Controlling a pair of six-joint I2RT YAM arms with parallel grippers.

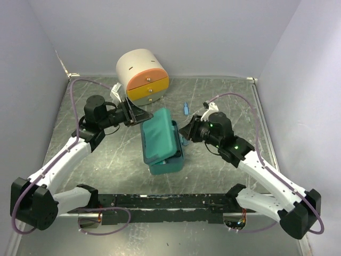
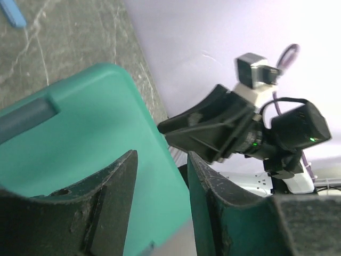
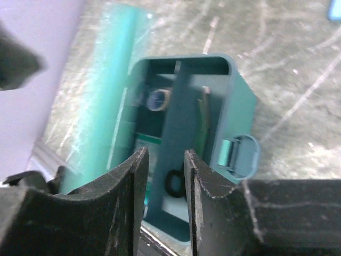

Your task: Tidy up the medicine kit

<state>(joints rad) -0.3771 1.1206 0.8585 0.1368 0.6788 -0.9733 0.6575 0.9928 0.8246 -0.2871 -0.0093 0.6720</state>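
Observation:
The teal medicine kit [image 1: 166, 159] sits mid-table with its lid [image 1: 157, 134] raised at a slant. My left gripper [image 1: 141, 115] is at the lid's far-left corner. In the left wrist view its jaws [image 2: 161, 157] stand apart over the lid's outer face [image 2: 80, 122], with the lid's edge running through the gap. My right gripper [image 1: 186, 130] hovers at the kit's right side, open and empty [image 3: 166, 154]. Below it lies the open box [image 3: 229, 96] with its middle divider [image 3: 178, 117], front latch [image 3: 242, 154], a round roll [image 3: 158, 100] and a dark ring [image 3: 175, 184].
A cream rounded cabinet [image 1: 139, 66] with orange and yellow drawers stands just behind the kit, close to my left gripper. A small blue item [image 1: 185, 108] lies on the marbled table behind the right gripper. Walls close in on three sides.

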